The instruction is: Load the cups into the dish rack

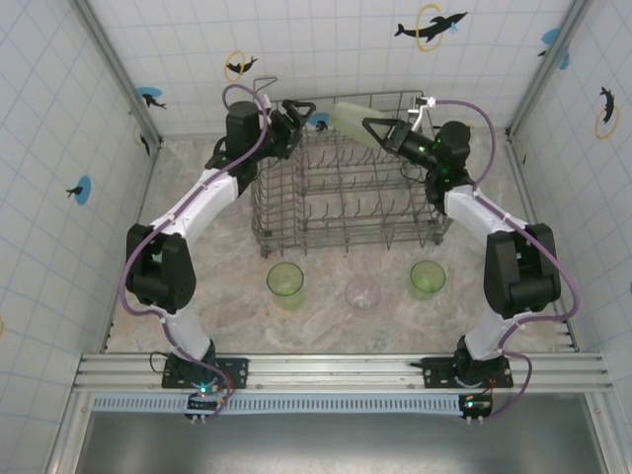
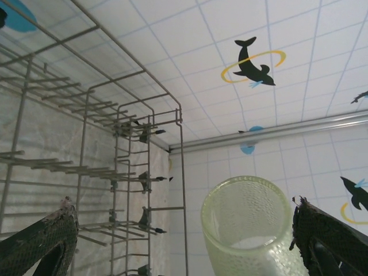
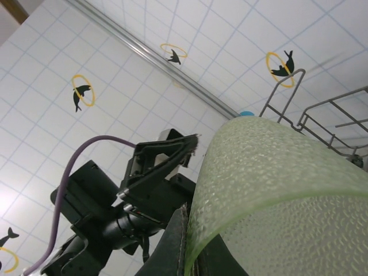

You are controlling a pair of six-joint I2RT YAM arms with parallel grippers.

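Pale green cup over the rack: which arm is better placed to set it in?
Left. The right arm has its jaws shut on the pale green cup, held above the far side of the dish rack. The left arm has its jaws open by the cup's base, ready to take it.

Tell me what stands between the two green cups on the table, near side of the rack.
A clear tumbler stands between the left green cup and the right green cup, touching neither, in the top view.

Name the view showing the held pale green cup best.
Left wrist: the pale green cup shows its base and part of its wall. Right wrist crops it close; top external shows it small, in the right gripper.
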